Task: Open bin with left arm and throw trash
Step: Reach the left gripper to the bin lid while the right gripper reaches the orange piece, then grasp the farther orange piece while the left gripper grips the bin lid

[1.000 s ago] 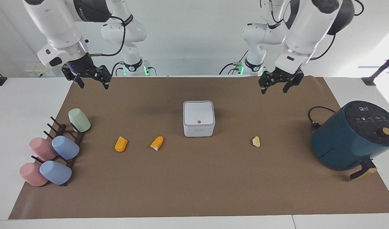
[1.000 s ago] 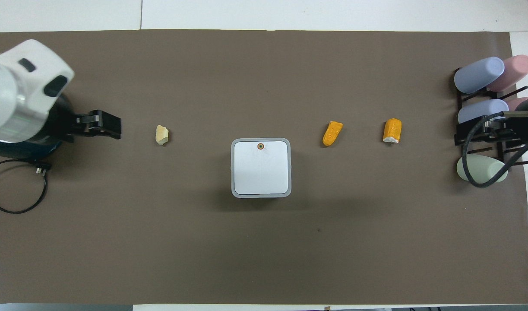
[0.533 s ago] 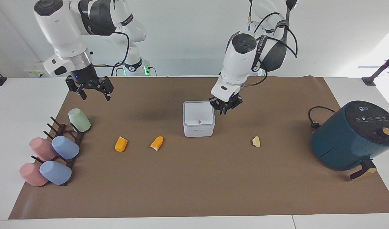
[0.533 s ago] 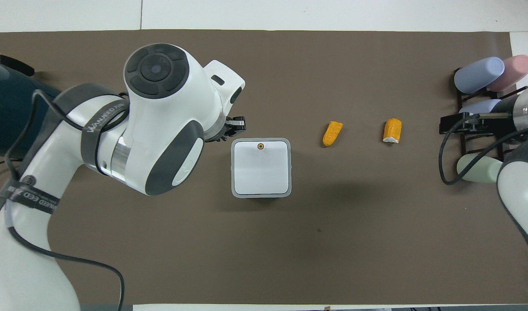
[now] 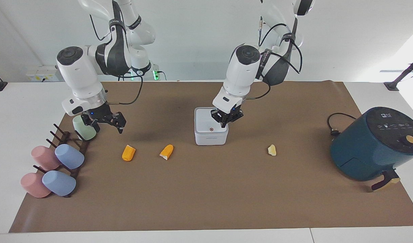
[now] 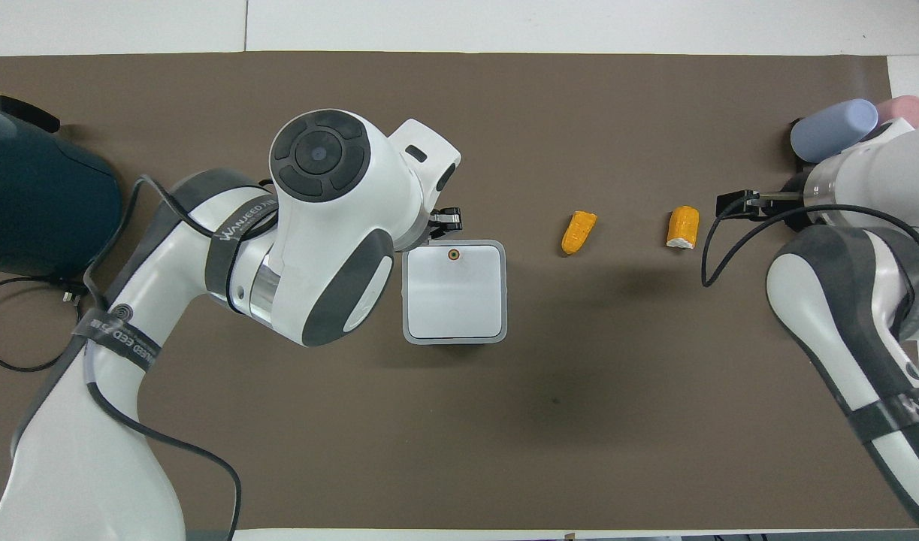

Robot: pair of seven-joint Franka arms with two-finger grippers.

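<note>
Movement is the news here: a second ago both arms hung high over the two ends of the mat, and now the left gripper (image 5: pixel 225 122) has swung in low over the bin (image 5: pixel 211 130), at the corner toward the left arm's end, close to the lid's round button (image 5: pixel 211 129). Its fingers look nearly closed with nothing between them. Lid is flat and closed, so opening looks just about to begin. Bin sits mid-mat.

The right gripper (image 5: pixel 105 120) has come down too, fingers spread and empty, over the mat beside the green cup (image 5: pixel 83 130), near the orange scrap (image 5: pixel 128 153) at the right arm's end of the table. A second orange scrap (image 5: pixel 166 151) lies between that one and the bin; the pale scrap (image 5: pixel 272 150) lies toward the left arm's end.

Cups on the rack (image 5: pixel 69 148) and the air fryer (image 5: pixel 375 143) stand at the two ends; only the cups crowd the right gripper's reach
</note>
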